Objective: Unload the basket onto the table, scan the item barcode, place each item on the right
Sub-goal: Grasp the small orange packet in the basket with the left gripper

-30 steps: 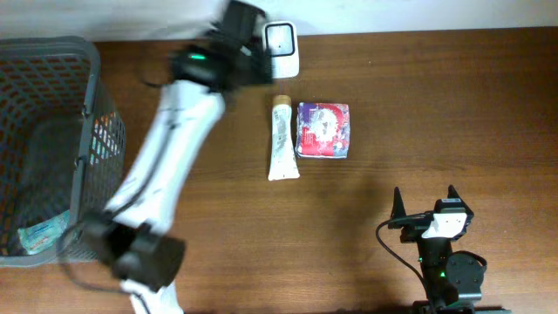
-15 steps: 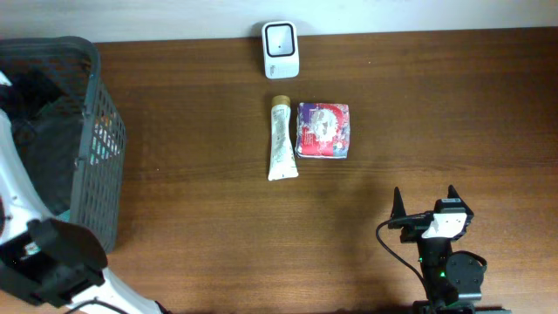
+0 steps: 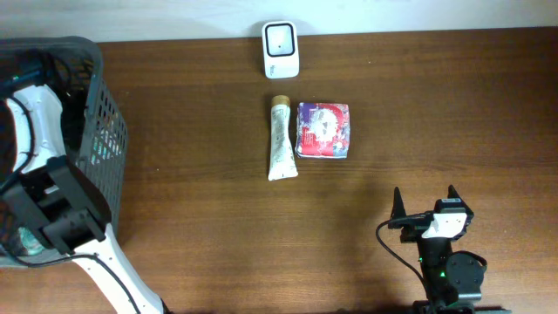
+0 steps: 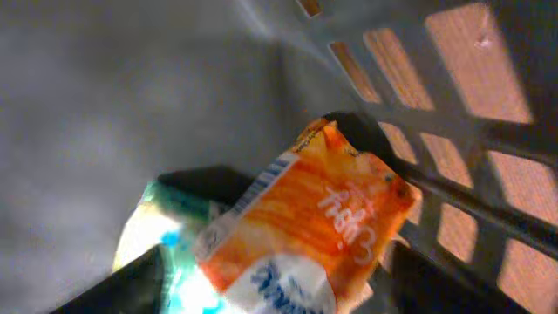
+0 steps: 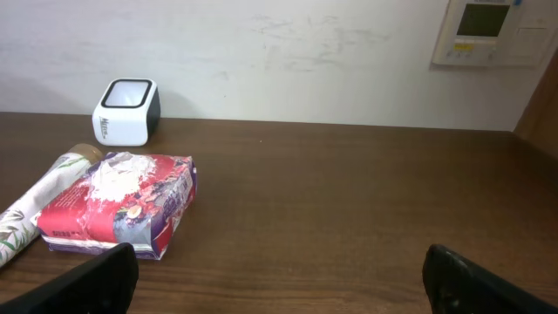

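Note:
An orange snack packet [image 4: 314,218] with white lettering lies inside the grey basket [image 3: 98,96], against its slotted wall. My left gripper [image 4: 279,288] reaches down into the basket, one dark finger on each side of the packet; blur hides whether they press on it. The white barcode scanner [image 3: 281,50] stands at the table's far edge. My right gripper [image 3: 425,205] rests open near the front right with nothing between its fingers.
A cream tube [image 3: 281,139] and a red-purple packet [image 3: 323,130] lie side by side in front of the scanner. A teal-and-white packet [image 4: 161,240] lies under the orange one in the basket. The left arm [image 3: 35,131] spans the basket.
The left arm swung from beside the scanner over to the basket and dropped into it. Its jaws have narrowed around the orange packet. The right arm has not moved.

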`<state>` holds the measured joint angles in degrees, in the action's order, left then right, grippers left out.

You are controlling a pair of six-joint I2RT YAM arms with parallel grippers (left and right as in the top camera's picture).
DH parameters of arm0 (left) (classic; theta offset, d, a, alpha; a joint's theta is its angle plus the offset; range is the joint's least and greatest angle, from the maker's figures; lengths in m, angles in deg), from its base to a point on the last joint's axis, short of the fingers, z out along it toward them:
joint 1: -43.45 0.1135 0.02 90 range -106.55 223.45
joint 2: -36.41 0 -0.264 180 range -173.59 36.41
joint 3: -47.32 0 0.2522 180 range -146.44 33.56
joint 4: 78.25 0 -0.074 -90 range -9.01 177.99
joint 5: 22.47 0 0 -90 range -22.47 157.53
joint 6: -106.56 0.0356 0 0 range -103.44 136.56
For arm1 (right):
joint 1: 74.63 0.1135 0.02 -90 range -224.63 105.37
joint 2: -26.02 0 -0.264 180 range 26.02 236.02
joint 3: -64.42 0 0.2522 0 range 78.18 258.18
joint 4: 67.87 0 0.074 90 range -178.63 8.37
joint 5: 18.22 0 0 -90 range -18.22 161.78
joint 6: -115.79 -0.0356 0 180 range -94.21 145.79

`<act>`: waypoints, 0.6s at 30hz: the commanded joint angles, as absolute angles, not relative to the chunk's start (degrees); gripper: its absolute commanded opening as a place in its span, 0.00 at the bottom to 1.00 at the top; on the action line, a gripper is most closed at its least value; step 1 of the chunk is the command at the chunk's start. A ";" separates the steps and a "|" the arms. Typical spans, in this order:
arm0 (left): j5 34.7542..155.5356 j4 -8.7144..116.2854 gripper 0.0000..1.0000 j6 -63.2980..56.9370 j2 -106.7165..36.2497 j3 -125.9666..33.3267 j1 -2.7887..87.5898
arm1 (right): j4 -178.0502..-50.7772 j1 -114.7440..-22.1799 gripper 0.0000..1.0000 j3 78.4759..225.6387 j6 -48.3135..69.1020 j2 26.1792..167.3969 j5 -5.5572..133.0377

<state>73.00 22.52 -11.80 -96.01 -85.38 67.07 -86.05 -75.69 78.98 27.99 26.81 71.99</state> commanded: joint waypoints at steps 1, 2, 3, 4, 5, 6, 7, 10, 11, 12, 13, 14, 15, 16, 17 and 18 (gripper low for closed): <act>73.79 22.39 0.45 -12.09 -98.59 -85.36 66.85 | -86.23 -75.38 0.99 78.50 28.34 26.49 72.32; 73.79 22.39 0.33 -12.09 -98.56 -85.38 66.85 | -86.23 -75.38 0.99 78.50 28.34 26.49 72.32; 73.77 22.37 0.23 -12.09 -98.56 -85.42 66.87 | -86.23 -75.38 0.99 78.50 28.34 26.49 72.32; 73.77 22.13 0.17 -12.07 -98.56 -85.42 66.91 | -86.25 -75.38 0.99 78.50 28.34 26.49 72.32; 73.79 21.93 0.09 -12.09 -98.56 -85.42 67.15 | -86.23 -75.38 0.99 78.50 28.34 26.49 72.32; 73.77 21.73 0.00 -11.93 -98.56 -85.42 67.37 | -86.23 -75.38 0.99 78.50 28.34 26.49 72.32; 73.79 21.71 0.00 -10.99 -98.56 -85.42 67.59 | -86.23 -75.38 0.99 78.50 28.34 26.49 72.32; 74.21 16.90 0.00 -9.51 -96.51 -89.29 71.22 | -86.23 -75.38 0.99 78.50 28.34 26.49 72.32; 74.75 15.42 0.00 -9.53 -94.91 -91.65 73.01 | -86.23 -75.38 0.99 78.50 28.34 26.49 72.32; 76.61 13.80 0.00 -9.51 -91.72 -94.82 75.83 | -86.23 -75.38 0.99 78.50 28.34 26.49 72.32; 79.17 12.73 0.00 -9.53 -88.09 -96.88 78.34 | -86.23 -75.38 0.99 78.50 28.34 26.49 72.32; 80.92 12.64 0.00 -9.53 -84.99 -97.66 80.03 | -86.23 -75.38 0.99 78.50 28.34 26.49 72.32; 81.99 12.88 0.00 -9.55 -82.00 -97.81 81.19 | -86.23 -75.38 0.99 78.50 28.34 26.49 72.32; 82.93 13.25 0.00 -9.55 -78.43 -97.81 82.04 | -86.23 -75.38 0.99 78.50 28.34 26.49 72.32; 84.00 13.40 0.00 -9.55 -76.03 -97.81 82.15 | -86.23 -75.38 0.99 78.50 28.34 26.49 72.32; 87.39 13.60 0.00 -9.53 -73.45 -97.81 82.13 | -86.23 -75.38 0.99 78.50 28.34 26.49 72.32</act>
